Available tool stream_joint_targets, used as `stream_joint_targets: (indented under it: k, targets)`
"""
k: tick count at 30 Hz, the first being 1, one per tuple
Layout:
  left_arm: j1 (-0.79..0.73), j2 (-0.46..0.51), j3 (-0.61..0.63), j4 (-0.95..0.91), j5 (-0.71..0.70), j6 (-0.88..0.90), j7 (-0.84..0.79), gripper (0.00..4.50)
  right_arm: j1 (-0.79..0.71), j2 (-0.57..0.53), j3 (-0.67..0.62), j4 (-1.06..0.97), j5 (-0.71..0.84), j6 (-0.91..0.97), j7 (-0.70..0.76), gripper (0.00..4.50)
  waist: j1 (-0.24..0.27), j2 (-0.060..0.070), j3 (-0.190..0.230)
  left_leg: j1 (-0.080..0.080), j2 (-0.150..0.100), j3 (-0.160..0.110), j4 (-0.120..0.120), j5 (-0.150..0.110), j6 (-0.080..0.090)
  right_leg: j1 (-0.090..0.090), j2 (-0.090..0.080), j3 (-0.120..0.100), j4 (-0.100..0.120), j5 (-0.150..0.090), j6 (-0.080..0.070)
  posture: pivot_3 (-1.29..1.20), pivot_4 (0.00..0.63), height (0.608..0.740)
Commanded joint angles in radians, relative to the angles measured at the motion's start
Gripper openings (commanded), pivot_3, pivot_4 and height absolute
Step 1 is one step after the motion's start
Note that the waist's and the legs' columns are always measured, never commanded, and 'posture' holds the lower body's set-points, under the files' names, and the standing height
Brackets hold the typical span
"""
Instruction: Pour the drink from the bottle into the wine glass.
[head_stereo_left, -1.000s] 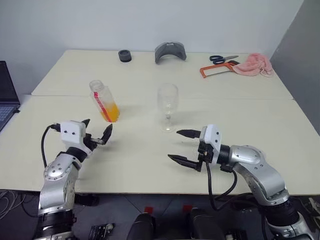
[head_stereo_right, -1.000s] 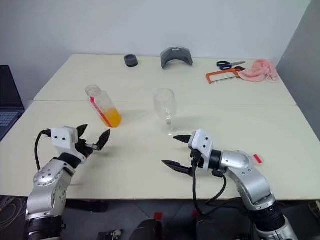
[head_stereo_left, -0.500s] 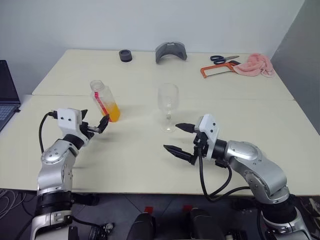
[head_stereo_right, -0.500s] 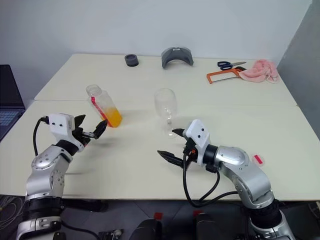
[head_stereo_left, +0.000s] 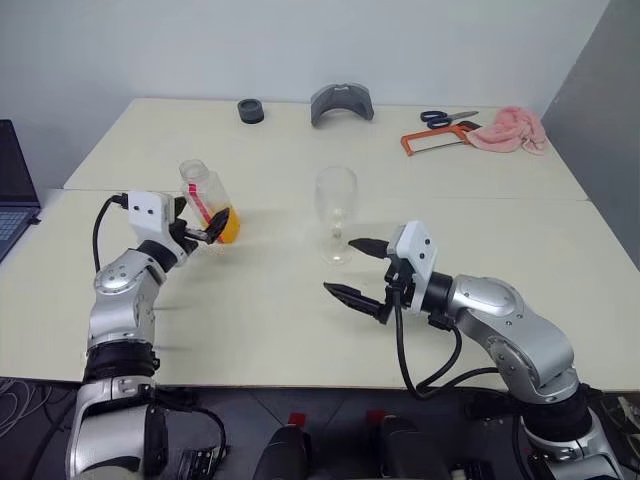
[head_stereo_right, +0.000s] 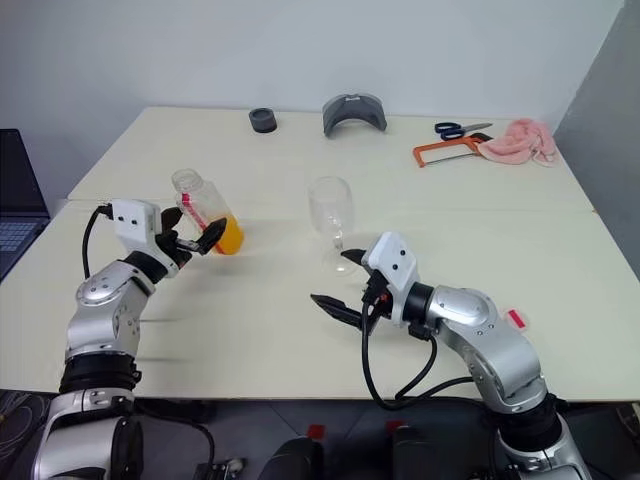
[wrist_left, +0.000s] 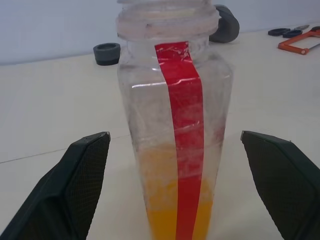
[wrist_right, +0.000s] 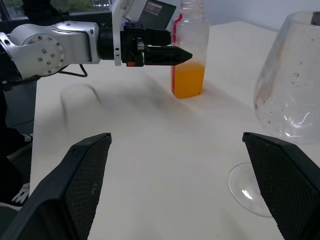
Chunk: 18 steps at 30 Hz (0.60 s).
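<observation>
Orange drink (wrist_left: 172, 212) fills the lower part of the bottle (head_stereo_left: 207, 202), which stands uncapped on the cream table (head_stereo_left: 300, 330). The left gripper (wrist_left: 175, 190) is wide open, one finger either side of the bottle (not touching it). The glass (head_stereo_left: 336, 214) is empty, upright near the table's middle. The right gripper (head_stereo_left: 358, 272) hovers just before the glass, spread wide, holding nothing. At the far edge lie a black ring (head_stereo_left: 250, 111), grey piece (head_stereo_left: 340, 103), scissors (head_stereo_left: 446, 118), orange saw (head_stereo_left: 432, 139) and pink cloth (head_stereo_left: 510, 130).
</observation>
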Motion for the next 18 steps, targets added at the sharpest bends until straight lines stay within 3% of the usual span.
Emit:
stream_joint_targets:
  k: [1, 10, 13, 18]
  targets:
    - [-0.058, 0.020, -0.006, 0.047, 0.019, -0.046, -0.008, 4.50, -0.025, 0.015, -0.016, -0.035, 0.022, -0.044, 0.001, 4.48, -0.001, 0.000, 0.000, 0.000, 0.000, 0.000, 0.000, 0.000, 0.000, 0.000, 0.000, 0.000, 0.000, 0.000, 0.000, 0.00, 0.150, 0.740]
    - [-0.155, 0.009, -0.012, 0.170, 0.026, -0.094, -0.032, 4.50, -0.028, 0.019, -0.013, -0.035, 0.020, -0.054, -0.004, 4.48, 0.000, 0.000, 0.000, 0.000, 0.000, 0.000, 0.000, 0.000, 0.000, 0.000, 0.000, 0.000, 0.000, 0.000, 0.000, 0.00, 0.150, 0.740]
    - [-0.167, 0.007, -0.012, 0.190, 0.025, -0.100, -0.039, 3.95, -0.029, 0.021, -0.012, -0.035, 0.018, -0.055, -0.006, 4.50, -0.001, 0.000, 0.000, 0.000, 0.000, 0.000, 0.000, 0.000, 0.000, 0.000, 0.000, 0.000, 0.000, 0.000, 0.000, 0.00, 0.150, 0.740]
    - [-0.171, -0.002, -0.009, 0.203, 0.017, -0.096, -0.045, 2.38, -0.030, 0.020, -0.012, -0.033, 0.013, -0.057, -0.008, 4.50, -0.001, 0.000, 0.000, -0.001, 0.000, 0.000, 0.000, 0.000, 0.000, 0.000, 0.000, 0.000, 0.000, 0.000, 0.000, 0.00, 0.150, 0.740]
